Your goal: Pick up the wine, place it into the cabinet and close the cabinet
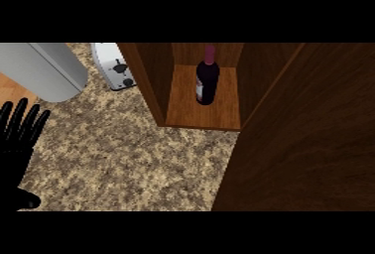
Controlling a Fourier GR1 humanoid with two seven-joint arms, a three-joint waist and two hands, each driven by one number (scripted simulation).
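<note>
Dark wine (207, 82) inside cabinet (203, 111) — left robot hand (18, 144) well apart

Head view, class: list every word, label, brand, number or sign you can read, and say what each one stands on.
No readable text anywhere.
Wine bottle in the cabinet: a label patch shows, too blurred to read.
Toaster: dark knobs, no legible markings.
Grey cylinder and counter: no writing.
</note>
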